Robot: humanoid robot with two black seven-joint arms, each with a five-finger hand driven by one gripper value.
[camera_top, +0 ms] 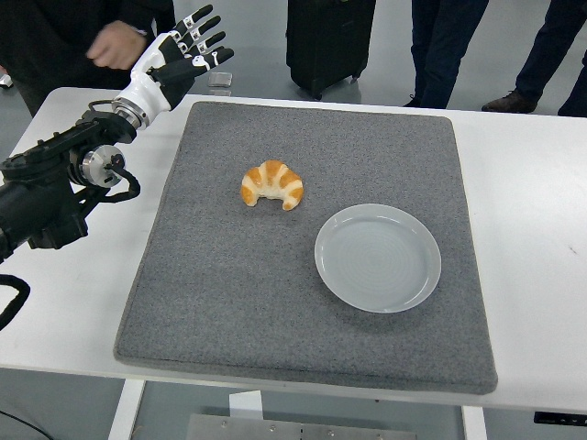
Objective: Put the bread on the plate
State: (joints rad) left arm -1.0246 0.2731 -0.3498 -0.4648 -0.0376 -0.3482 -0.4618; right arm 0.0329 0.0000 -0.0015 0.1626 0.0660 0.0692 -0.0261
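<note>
A golden croissant lies on the grey mat, a little left of centre. To its lower right sits a round pale grey plate, with nothing on it. My left hand is raised over the table's far left corner, well up and left of the croissant, its fingers spread and holding nothing. The black left arm comes in from the left edge. The right arm does not show.
The mat covers most of the white table. Behind the far edge stand a black suitcase and people's legs; a person's hand is just behind my left hand. A small grey object lies beyond the table.
</note>
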